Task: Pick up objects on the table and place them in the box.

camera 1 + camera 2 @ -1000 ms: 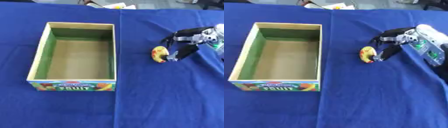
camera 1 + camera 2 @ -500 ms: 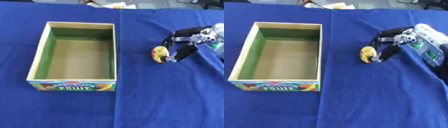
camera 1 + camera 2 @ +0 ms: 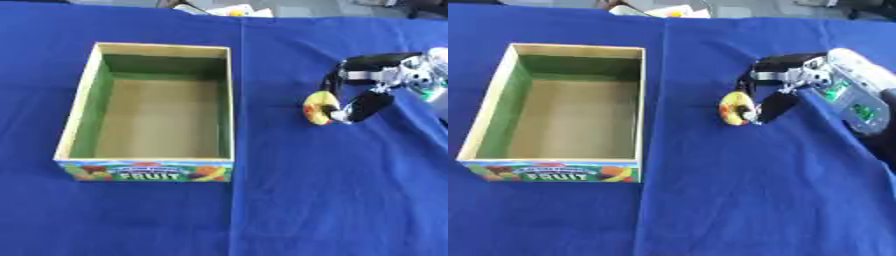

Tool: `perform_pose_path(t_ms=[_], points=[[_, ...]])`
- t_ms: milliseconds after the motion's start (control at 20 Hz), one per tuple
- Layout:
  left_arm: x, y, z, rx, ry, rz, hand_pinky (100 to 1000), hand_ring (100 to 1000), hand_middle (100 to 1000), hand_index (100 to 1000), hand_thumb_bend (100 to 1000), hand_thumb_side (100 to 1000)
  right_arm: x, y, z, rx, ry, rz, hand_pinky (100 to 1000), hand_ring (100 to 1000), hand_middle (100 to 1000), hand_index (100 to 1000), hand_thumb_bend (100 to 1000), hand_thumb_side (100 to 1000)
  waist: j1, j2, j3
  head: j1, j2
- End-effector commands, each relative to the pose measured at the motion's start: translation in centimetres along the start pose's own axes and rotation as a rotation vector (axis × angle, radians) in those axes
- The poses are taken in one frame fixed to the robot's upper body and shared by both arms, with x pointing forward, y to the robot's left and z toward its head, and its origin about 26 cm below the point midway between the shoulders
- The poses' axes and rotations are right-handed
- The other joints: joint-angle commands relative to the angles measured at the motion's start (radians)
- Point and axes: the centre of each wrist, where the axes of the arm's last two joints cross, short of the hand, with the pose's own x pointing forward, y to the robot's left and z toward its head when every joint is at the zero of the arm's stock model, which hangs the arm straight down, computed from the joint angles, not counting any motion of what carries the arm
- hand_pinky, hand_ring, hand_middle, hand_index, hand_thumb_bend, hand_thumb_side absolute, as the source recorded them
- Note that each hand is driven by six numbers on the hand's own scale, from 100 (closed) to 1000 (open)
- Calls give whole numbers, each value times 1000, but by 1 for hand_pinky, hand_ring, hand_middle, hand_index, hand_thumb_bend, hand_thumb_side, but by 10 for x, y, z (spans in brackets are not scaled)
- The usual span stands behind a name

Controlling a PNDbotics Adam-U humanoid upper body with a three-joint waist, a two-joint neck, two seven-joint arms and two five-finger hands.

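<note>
Change: almost nothing is shifting since a second ago; I am seeing my right hand (image 3: 785,85) keeping its place at the small yellow object (image 3: 734,108), with the fingers perhaps drawing in slightly around it.
Right hand pose: I am reaching in from the right edge, the silver forearm (image 3: 852,95) lying aslant toward the far-left, and the black fingers (image 3: 773,106) are curling down and leftward over the object.
Right hand state: the fingers are bending around the yellow object, one black finger coming down on its right side and another arching over its far side; I am reading this as a closing pinch on it, though I cannot tell whether it is lifting off the cloth.
Object: it is showing yellow with a touch of red, sitting on the blue tablecloth (image 3: 737,190) right of the box and apart from it.
Box: the open cardboard box (image 3: 559,113) is standing on the left half of the table, green inside, with FRUIT printed on its near wall.
Left hand: it is not showing in either view.
</note>
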Motion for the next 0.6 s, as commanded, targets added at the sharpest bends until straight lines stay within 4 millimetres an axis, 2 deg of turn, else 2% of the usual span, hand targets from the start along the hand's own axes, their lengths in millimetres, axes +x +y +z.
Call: perform_pose_path(t_ms=[50, 350, 600], points=[[5, 0, -4, -17, -24, -7, 566, 841, 834, 738, 100, 1000, -1, -11, 9, -54, 17, 1, 806, 717, 525, 737, 100, 152, 1, -17, 1, 2, -1], [5, 0, -4, -22, -21, -8, 567, 842, 834, 739, 100, 1000, 4, -13, 11, -118, 22, -9, 747, 641, 430, 568, 100, 154, 3, -18, -1, 1, -2], [5, 0, -4, -23, -21, -8, 567, 841, 834, 739, 100, 1000, 14, -23, 20, -219, 8, -18, 709, 602, 403, 500, 100, 160, 4, -22, -3, 1, -2]])
